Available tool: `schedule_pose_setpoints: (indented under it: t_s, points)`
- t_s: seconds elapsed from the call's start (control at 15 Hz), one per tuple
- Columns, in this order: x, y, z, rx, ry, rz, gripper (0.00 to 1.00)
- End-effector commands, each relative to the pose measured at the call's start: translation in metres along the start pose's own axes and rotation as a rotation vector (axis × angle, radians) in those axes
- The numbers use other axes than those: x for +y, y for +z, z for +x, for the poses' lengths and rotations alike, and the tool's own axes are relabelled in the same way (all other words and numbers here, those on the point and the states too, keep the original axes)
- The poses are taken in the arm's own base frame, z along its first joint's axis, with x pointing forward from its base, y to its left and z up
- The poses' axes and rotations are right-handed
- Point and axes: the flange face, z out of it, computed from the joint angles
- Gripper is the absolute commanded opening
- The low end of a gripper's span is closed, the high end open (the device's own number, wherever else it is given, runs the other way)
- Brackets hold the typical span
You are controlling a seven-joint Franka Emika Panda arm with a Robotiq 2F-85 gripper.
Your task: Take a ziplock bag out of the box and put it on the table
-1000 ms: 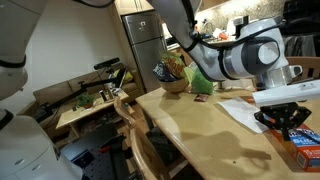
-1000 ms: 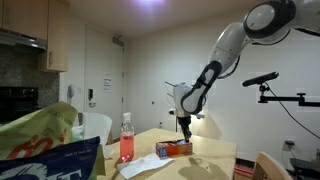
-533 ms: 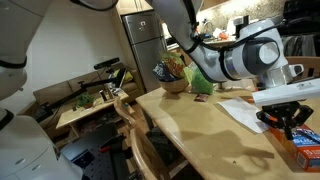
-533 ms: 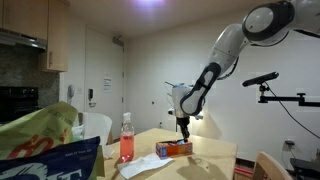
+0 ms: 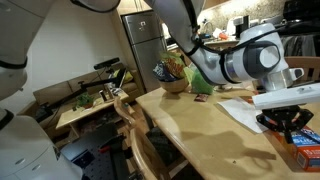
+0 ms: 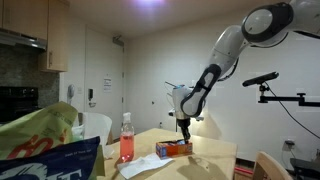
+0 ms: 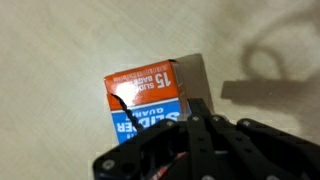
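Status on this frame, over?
Gripper shut, over the box. Nothing visible in its grip. Pink bottle stands apart from box.

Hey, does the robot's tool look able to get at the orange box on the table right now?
Probably yes. The tool hangs shut right over the box, whose top has an open slit, and nothing lies between them.

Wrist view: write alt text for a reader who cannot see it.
A black gripper, jaws shut, comes in from the bottom edge over the box, an orange-red and blue carton with white lettering lying on the pale tan table. A dark, jagged slit runs along the box's top; no bag can be made out.
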Motion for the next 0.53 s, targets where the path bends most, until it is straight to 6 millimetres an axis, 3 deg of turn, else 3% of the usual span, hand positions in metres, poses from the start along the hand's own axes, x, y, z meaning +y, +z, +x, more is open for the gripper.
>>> schedule_pose_setpoints:
  t_s: [0.0,0.47]
  points:
    - [0.0067,0.0066,0.0037,0.003,0.02,-0.058,0.0]
    - [0.0123,0.0024,0.0086,0.041,0.038,-0.182,0.0]
